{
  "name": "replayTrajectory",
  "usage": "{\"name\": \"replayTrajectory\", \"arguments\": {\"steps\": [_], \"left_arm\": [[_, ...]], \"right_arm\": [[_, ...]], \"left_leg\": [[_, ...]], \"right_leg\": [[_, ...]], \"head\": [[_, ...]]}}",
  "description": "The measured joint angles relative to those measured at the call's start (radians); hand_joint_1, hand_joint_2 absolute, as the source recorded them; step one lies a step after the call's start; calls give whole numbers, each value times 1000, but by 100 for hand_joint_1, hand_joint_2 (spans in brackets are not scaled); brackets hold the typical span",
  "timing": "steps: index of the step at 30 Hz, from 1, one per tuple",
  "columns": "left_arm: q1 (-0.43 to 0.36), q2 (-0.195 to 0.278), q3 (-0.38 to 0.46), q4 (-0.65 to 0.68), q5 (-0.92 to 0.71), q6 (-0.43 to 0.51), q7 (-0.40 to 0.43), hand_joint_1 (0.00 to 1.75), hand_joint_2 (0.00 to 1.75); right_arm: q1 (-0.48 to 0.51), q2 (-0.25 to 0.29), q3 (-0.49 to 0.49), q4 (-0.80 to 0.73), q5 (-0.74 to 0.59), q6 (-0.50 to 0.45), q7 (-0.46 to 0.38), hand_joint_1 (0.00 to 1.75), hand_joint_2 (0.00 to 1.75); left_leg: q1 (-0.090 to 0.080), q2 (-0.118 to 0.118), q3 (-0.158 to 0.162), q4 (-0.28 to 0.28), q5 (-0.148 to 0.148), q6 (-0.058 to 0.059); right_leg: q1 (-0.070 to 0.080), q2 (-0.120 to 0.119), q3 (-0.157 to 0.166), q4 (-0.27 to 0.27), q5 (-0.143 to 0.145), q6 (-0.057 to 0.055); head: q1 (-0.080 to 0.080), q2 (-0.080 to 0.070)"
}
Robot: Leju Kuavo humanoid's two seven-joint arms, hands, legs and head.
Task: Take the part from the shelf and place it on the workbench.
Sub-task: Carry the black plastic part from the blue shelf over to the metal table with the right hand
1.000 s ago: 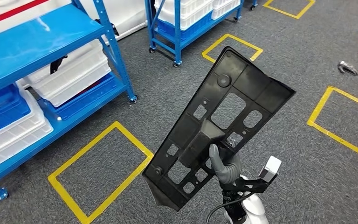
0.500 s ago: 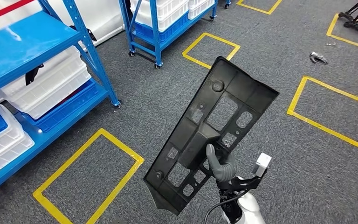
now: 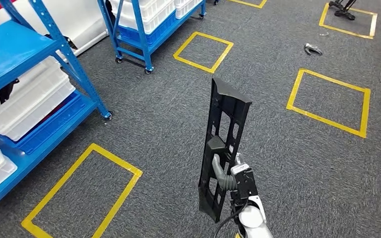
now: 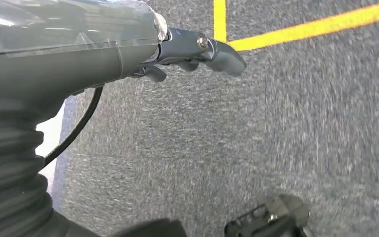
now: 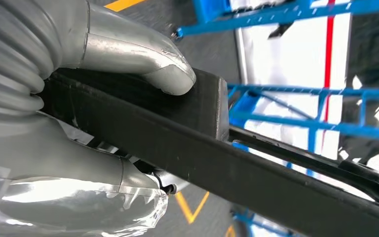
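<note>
Carrying step in hand, judged from the frames: right hand (image 3: 226,174) grips the part (image 3: 223,144), a long black perforated plastic panel, held upright and edge-on to the head view over open floor. In the right wrist view the thumb (image 5: 143,59) presses on a raised block of the part (image 5: 197,148), with the fingers wrapped beneath; grasp reads as firm. Left hand (image 4: 187,49) hangs over the carpet, its fingers (image 4: 224,52) open and holding nothing.

Notes for doing this step well:
- Grip sits near the middle of the panel, so its length stands out both above and below the hand. Likely to lever and sway; keep the wrist steady and turn slowly.
- Keep the tall upper end clear of shelf posts while walking.
- No bench can be seen from here; it must be found before lowering the part.

Surface and room: grey carpet (image 3: 278,163) marked with yellow tape rectangles (image 3: 79,193). Blue shelf (image 3: 39,89) to the robot's left carries white bins (image 3: 25,104). A second wheeled blue rack (image 3: 144,29) stands further off. Small silvery-grey object (image 3: 312,49) lies on the floor, too small to identify.
</note>
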Motion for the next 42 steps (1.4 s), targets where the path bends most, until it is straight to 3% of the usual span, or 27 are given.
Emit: {"name": "replayTrajectory", "arguments": {"steps": [2,5,6,7,9,11,13,15,17,20,21,22,23,25,27,28,30,31,33,35,36,37,38,40,42], "left_arm": [[0,-2,-3,0,-1,1,0,0,175],[5,-2,-5,0,-2,-1,1,0,175],[6,-3,-6,0,-3,-3,3,0,175],[7,-3,-7,0,-6,-6,5,0,175],[10,-4,-10,0,-11,-10,12,0,175],[14,-5,-13,0,-9,-6,17,0,175],[16,-7,-13,0,0,3,18,0,175],[14,-10,-12,0,9,10,15,0,175],[10,-16,-12,0,16,15,13,0,175],[8,-21,-12,0,21,31,12,0,175],[9,-21,-12,0,22,38,13,0,175],[9,-21,-11,0,23,47,15,0,175],[9,-21,-11,0,23,55,19,0,175],[7,-21,-10,0,34,64,32,0,175],[7,-17,0,0,62,56,46,0,175],[7,-14,10,0,79,44,54,0,175],[9,-5,31,0,110,21,67,0,175],[10,-1,41,0,123,15,71,0,175],[16,6,65,0,151,8,69,0,175],[22,12,89,0,175,4,59,0,175],[22,15,99,0,184,0,55,0,175],[22,17,108,0,191,-5,53,0,175],[22,19,115,0,197,-11,53,0,175],[29,25,129,0,206,-27,52,0,175],[36,30,141,0,213,-43,50,0,175]], "right_arm": [[4,1,2,0,1,-3,1,175,175],[6,2,7,0,11,-14,8,175,175],[8,2,8,0,26,-28,18,175,175],[11,2,8,0,45,-48,32,175,175],[19,2,8,-3,97,-96,64,175,175],[26,2,11,-6,155,-143,94,175,175],[31,2,14,-7,205,-180,117,175,175],[36,2,15,-7,235,-200,130,175,175],[40,1,15,-7,247,-207,138,175,175],[36,1,14,-2,232,-190,135,175,175],[36,1,14,2,217,-176,127,175,175],[36,1,12,6,196,-156,117,175,175],[35,1,9,10,171,-131,104,175,175],[31,1,4,18,115,-73,78,175,175],[20,4,1,31,55,-13,53,175,175],[13,7,-1,41,22,16,44,175,175],[-3,16,-7,66,-45,71,34,175,175],[-13,21,-11,80,-79,99,33,175,175],[-39,35,-18,112,-144,150,29,175,175],[-61,48,-23,143,-192,182,20,175,175],[-67,52,-27,157,-212,193,15,175,175],[-70,54,-31,168,-227,202,11,175,175],[-72,55,-35,177,-239,209,9,175,175],[-76,59,-40,190,-257,218,2,175,175],[-82,65,-44,197,-270,223,-2,175,175]], "left_leg": [[4,-22,-18,47,-35,-10],[9,-56,-104,235,-122,-18],[9,-58,-125,276,-129,-18],[9,-60,-130,282,-117,-18],[10,-71,-88,184,-48,-12],[11,-102,-31,58,1,-5],[10,-119,-11,10,6,1],[10,-107,-9,0,11,10],[12,-93,-6,-14,21,24],[9,-66,-6,-21,26,34],[8,-57,-6,-20,25,35],[7,-47,-6,-20,24,35],[7,-39,-5,-19,23,34],[8,-26,-4,-14,18,28],[4,-14,-6,-7,12,18],[2,-7,-6,-6,11,12],[1,5,-4,-5,7,1],[3,-1,-6,3,-1,-5],[8,-31,-33,70,-46,-15],[10,-53,-92,201,-108,-19],[10,-56,-118,257,-126,-20],[10,-57,-131,283,-125,-20],[10,-59,-127,272,-106,-19],[12,-73,-75,155,-34,-13],[14,-101,-26,45,5,-7]], "right_leg": [[-4,14,2,-6,4,-12],[-4,37,3,-7,6,-20],[-3,46,4,-6,6,-20],[-3,54,4,-5,6,-20],[-3,73,7,-3,5,-19],[-2,91,3,1,5,-14],[-3,105,-5,3,9,-5],[-5,116,-9,2,12,7],[-3,97,-23,32,-12,15],[-5,49,-96,195,-100,24],[-7,42,-116,241,-114,27],[-10,37,-121,254,-109,29],[-12,32,-109,232,-88,31],[-14,7,-43,108,-28,31],[-8,-19,2,14,-3,24],[-4,-23,6,0,-6,20],[-3,-7,4,-3,-3,10],[-4,0,5,-6,-1,4],[-7,16,7,-10,4,-8],[-6,30,6,-10,5,-14],[-5,37,6,-9,5,-15],[-4,44,7,-8,5,-15],[-3,52,7,-7,4,-15],[-4,72,8,-4,4,-14],[-2,90,2,1,4,-8]], "head": [[-1,0],[-1,0],[-1,0],[-1,0],[-1,0],[-1,0],[-1,0],[0,0],[2,0],[6,0],[6,0],[6,0],[6,0],[6,0],[5,0],[5,0],[4,0],[4,0],[3,0],[3,0],[3,0],[3,0],[3,0],[3,0],[3,0]]}}
